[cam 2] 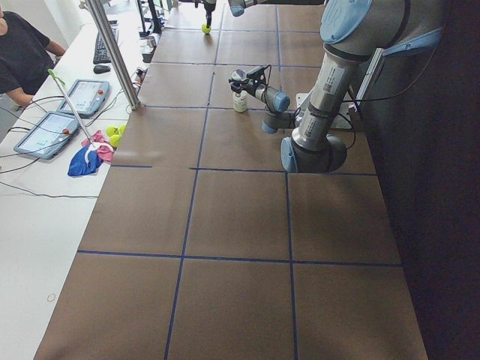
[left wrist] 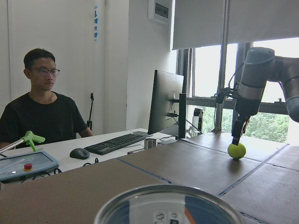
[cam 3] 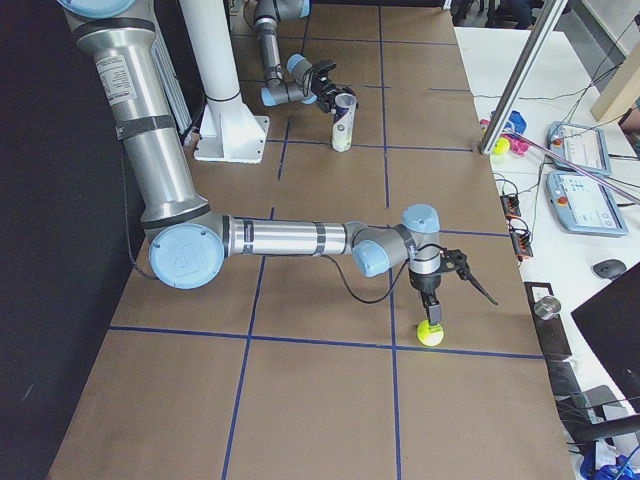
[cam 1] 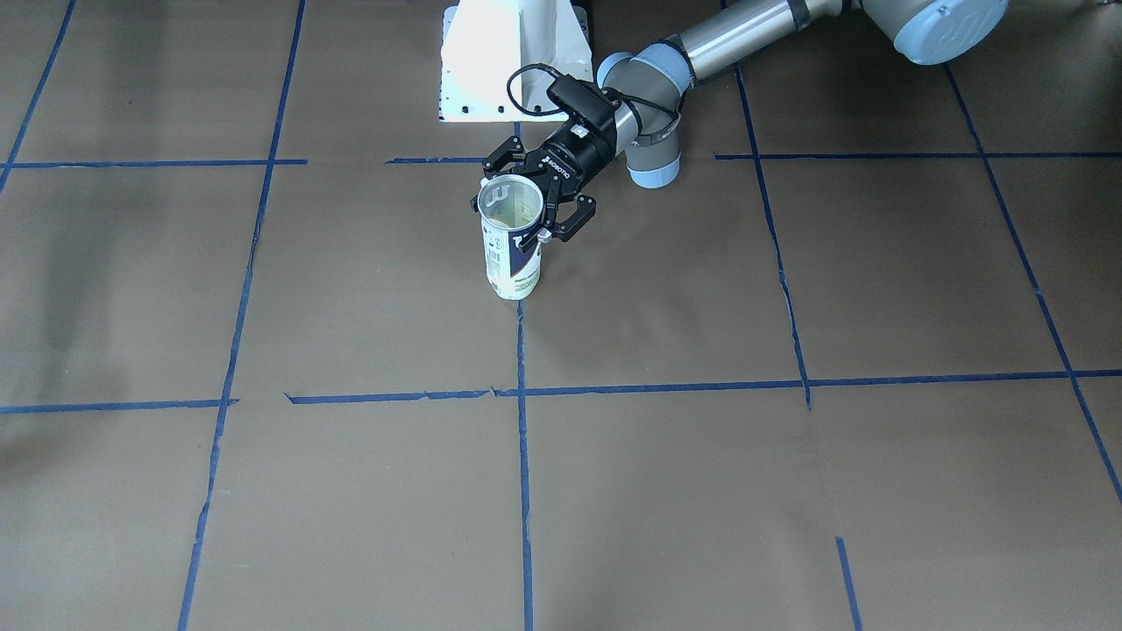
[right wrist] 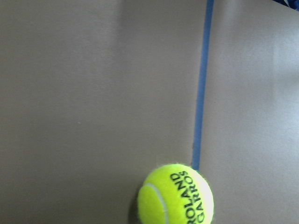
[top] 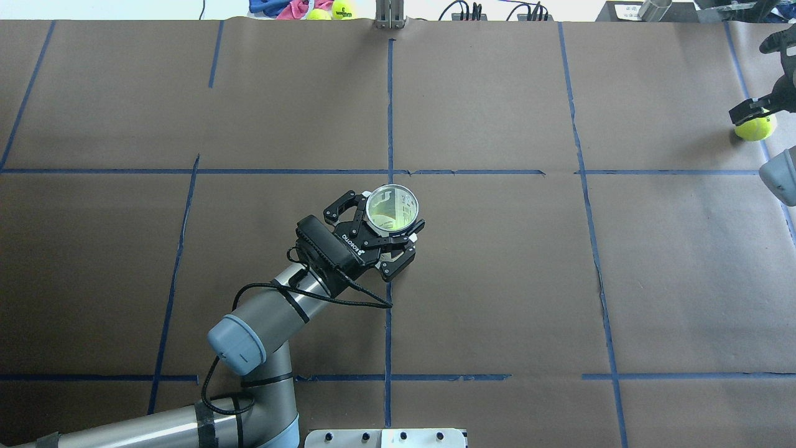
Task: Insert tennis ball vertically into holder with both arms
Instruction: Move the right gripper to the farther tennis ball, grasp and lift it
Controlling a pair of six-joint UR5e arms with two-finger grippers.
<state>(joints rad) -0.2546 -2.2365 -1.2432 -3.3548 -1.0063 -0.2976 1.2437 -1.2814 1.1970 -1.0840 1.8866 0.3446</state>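
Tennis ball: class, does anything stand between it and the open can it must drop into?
Nothing visible does. In the overhead view only bare, paper-covered table lies between the tennis ball and the tennis-ball can. The left gripper clasps the can's side, leaving its mouth uncovered.

The can (top: pixel 392 208) stands upright mid-desk, its open mouth facing up into free air. The left jaws clamp its sides from the robot's side and block that flank. Bare desk (top: pixel 528 280) runs rightward to the ball (top: pixel 754 127), where the right jaws hang spread directly above it.
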